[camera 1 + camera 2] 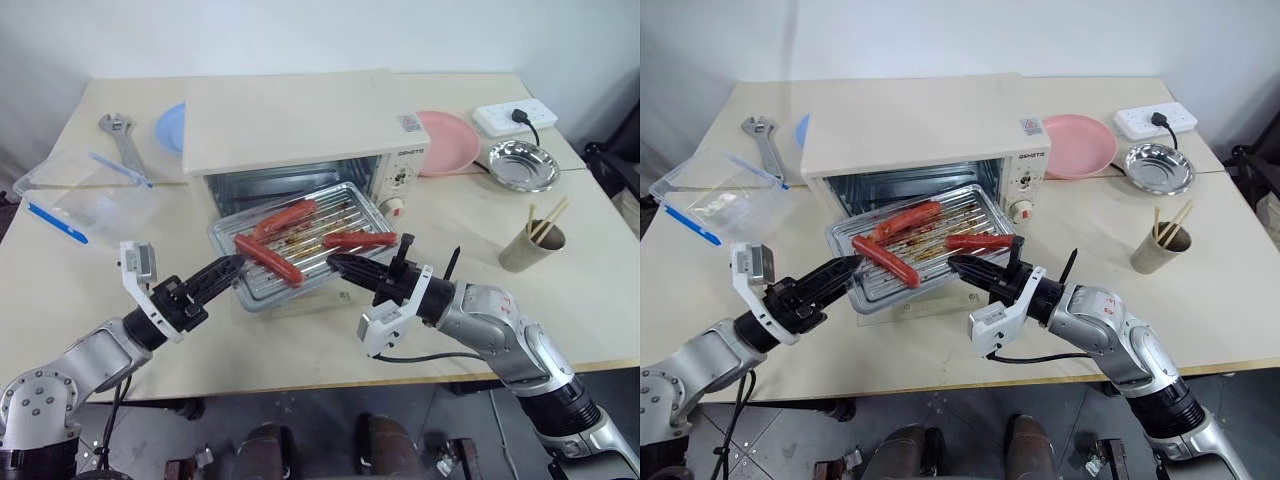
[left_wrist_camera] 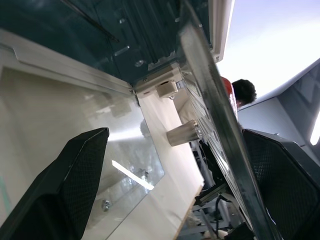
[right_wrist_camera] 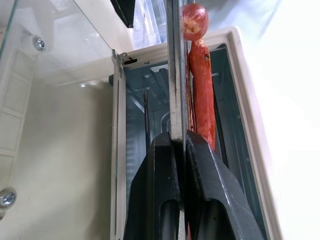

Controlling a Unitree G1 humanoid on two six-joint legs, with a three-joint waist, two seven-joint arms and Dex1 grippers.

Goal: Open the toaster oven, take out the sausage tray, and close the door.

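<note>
**A:** What sits at the far left of the table (image 1: 560, 290)?

**B:** A clear plastic container (image 1: 75, 195) with blue clips; what it holds is hard to make out. Beyond it lie a wrench (image 1: 122, 138) and a blue plate (image 1: 172, 126), the plate partly hidden behind the toaster oven (image 1: 300, 125).

**A:** And the left gripper (image 1: 228, 268)?

**B:** It reaches level toward the near left edge of the sausage tray (image 1: 300, 245), fingers spread wide, gripping nothing. In its wrist view the tray's thin rim runs between the two fingers (image 2: 75, 185).

**A:** Where is the tray?

**B:** Pulled partway out of the oven's mouth, tilted, over the lowered door (image 1: 930, 302) (the glass is nearly invisible from above). Three red sausages (image 1: 268, 258) lie on its ridges. Its far end is in view below the oven's top.

**A:** The right gripper (image 1: 340, 266)?

**B:** Clamped tight on the tray's near right rim, pointing level and leftward; its wrist view shows the metal edge pinched between the fingers (image 3: 160, 190).

**A:** Farther right?

**B:** A pink plate (image 1: 445, 140), a round steel dish (image 1: 523, 165), a white power strip (image 1: 513, 115) and a paper cup (image 1: 530, 245) holding chopsticks (image 1: 545, 218).
</note>
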